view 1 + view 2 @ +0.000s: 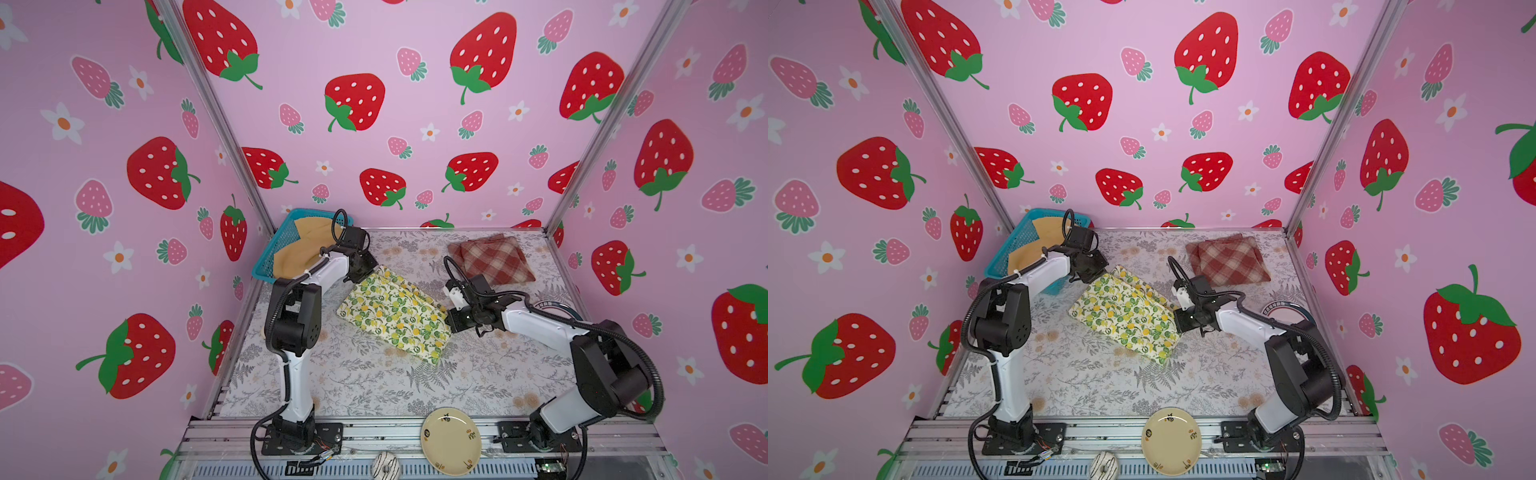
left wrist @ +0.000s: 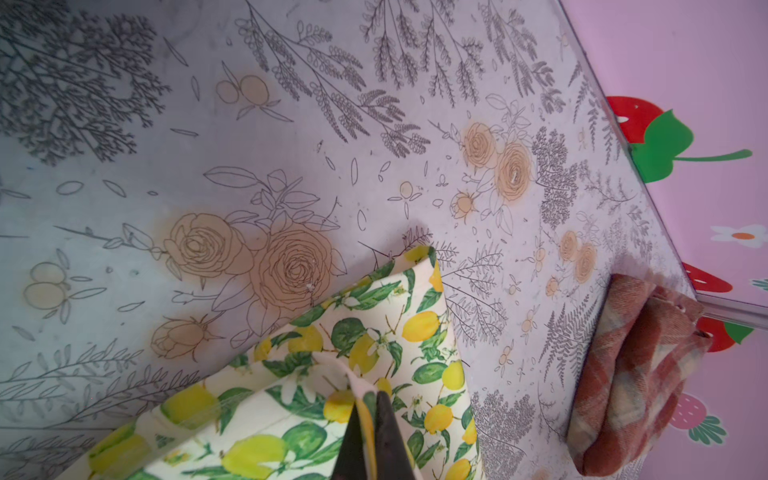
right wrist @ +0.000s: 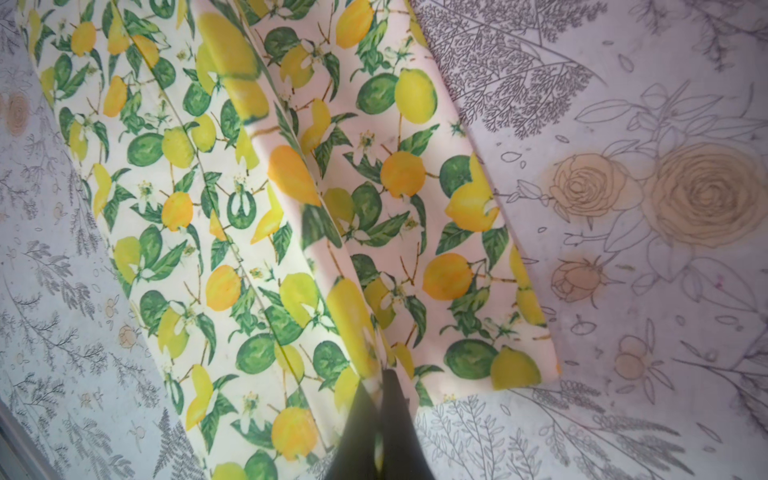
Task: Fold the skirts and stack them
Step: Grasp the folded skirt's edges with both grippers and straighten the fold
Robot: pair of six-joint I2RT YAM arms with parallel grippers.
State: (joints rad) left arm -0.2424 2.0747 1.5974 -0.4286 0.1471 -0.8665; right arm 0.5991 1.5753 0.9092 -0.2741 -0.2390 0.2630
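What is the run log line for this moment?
left tool: shut on lemon skirt | right tool: shut on lemon skirt | plaid skirt: folded

Left arm (image 1: 297, 376), right arm (image 1: 536, 322): white shells, black joints (image 1: 297, 322), ribbed black cables (image 1: 658, 374). Left gripper (image 2: 368, 401), right gripper (image 3: 376, 380): black tapered fingers (image 2: 388, 440).

No writing is legible; marks on the plate (image 1: 451, 440) are too small.

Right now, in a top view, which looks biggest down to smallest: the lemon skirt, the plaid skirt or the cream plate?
1. lemon skirt, clearly the largest.
2 and 3. plaid skirt and cream plate look about alike. The plate lies nearer the camera, so I won't rank them.
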